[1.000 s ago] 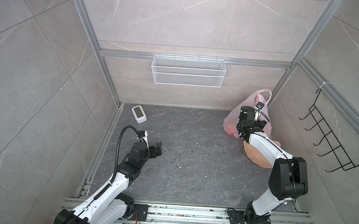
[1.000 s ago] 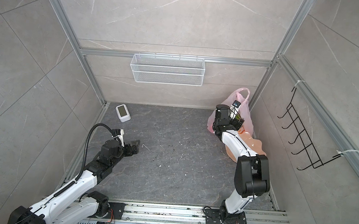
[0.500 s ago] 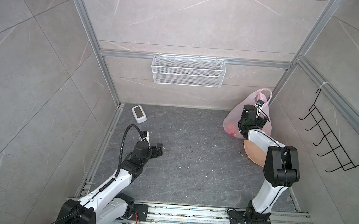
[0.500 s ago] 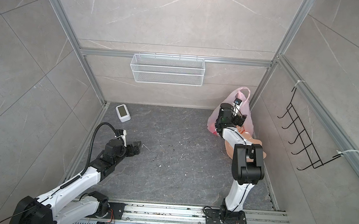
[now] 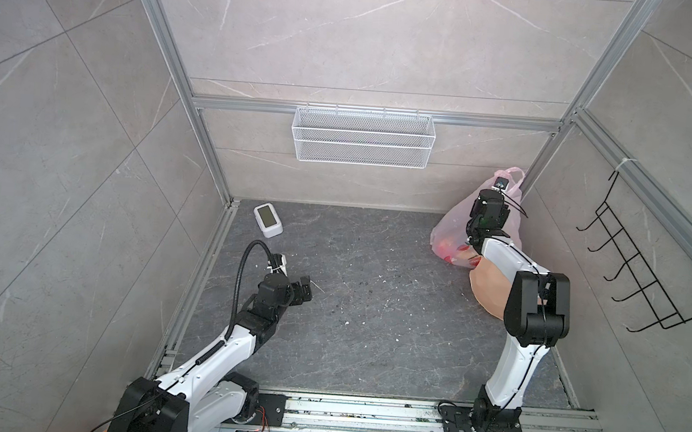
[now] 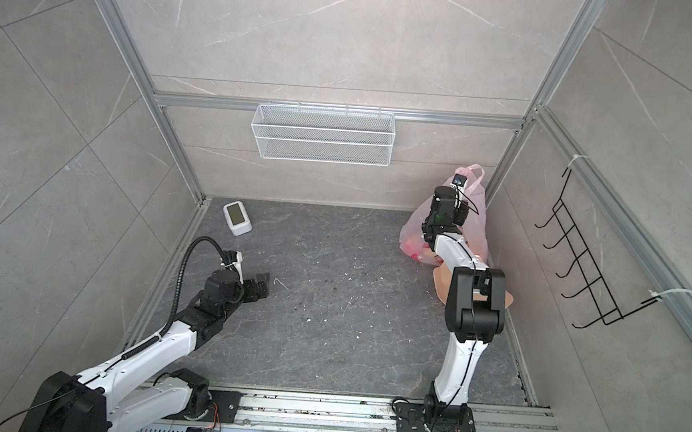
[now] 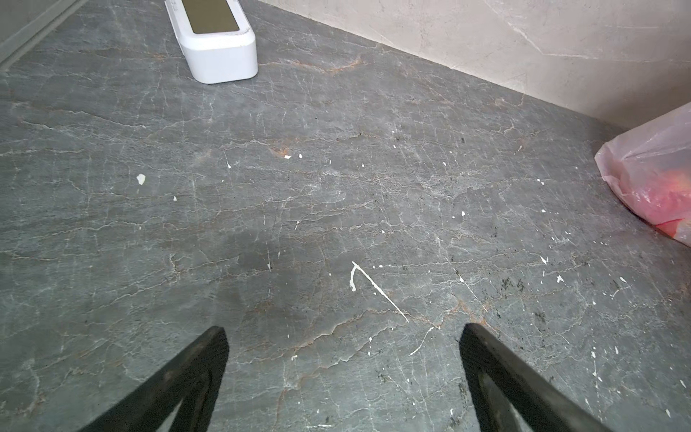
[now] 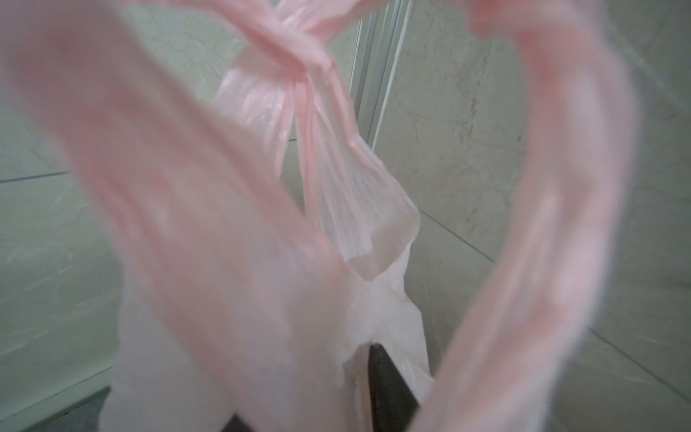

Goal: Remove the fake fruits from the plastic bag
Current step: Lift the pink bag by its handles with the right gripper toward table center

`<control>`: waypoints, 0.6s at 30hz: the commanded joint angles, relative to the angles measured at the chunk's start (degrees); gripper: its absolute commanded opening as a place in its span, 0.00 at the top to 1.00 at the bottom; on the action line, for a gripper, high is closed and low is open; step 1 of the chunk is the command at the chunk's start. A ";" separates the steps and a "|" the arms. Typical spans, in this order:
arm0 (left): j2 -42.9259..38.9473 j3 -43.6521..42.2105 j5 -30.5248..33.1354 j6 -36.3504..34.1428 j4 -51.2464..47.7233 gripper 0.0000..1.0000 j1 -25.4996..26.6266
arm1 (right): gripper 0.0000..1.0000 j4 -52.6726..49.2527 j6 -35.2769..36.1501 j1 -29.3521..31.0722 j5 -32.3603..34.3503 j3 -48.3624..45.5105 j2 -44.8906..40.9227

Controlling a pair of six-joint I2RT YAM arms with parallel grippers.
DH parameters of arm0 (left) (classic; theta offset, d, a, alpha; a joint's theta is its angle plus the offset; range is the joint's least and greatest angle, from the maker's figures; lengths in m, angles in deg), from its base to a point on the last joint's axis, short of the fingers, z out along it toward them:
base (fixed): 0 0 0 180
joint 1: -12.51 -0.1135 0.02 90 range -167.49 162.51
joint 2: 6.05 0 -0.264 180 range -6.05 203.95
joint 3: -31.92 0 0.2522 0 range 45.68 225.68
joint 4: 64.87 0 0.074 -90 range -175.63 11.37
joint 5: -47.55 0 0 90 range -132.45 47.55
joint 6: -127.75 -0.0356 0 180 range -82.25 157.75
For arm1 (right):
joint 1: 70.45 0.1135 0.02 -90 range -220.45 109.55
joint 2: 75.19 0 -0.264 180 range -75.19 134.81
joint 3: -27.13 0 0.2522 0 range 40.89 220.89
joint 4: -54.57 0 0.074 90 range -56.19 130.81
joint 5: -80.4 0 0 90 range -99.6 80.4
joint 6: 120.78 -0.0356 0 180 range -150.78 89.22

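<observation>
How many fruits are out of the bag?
0. None on the floor or visible plate; reddish shapes show inside the plastic bag. The right arm hides part of the plate.

White box [image 5: 268, 220] — wire basket [image 5: 362, 137]

**Hard to see**

The fake fruits [image 7: 669, 194] are only red smudges inside the plastic bag [image 7: 650, 164], which is cut off at the picture's edge. Up close, the blurry bag hides most of the right gripper [image 8: 314, 404]. The right arm [image 5: 508, 261] covers part of the plate [image 5: 487, 289].
</observation>
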 commanded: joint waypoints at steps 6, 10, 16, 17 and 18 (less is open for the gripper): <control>-2.37 -0.63 4.65 -1.03 1.81 0.00 0.18 | 0.98 -4.23 5.08 7.39 -7.05 3.42 0.84; -2.49 -0.45 5.75 -0.92 1.11 0.00 0.17 | 1.00 -6.41 4.49 11.11 -9.06 4.66 -0.21; -4.54 -0.61 6.54 -0.50 0.16 0.00 0.19 | 1.00 -8.21 4.61 16.89 -8.84 4.79 -2.81; -4.87 -0.65 6.58 -0.42 0.00 0.00 0.17 | 1.00 -8.79 4.07 17.69 -9.07 4.42 -3.67; -5.09 -0.64 6.72 -0.41 -0.17 0.00 0.18 | 1.00 -9.17 3.60 18.54 -9.27 4.03 -4.50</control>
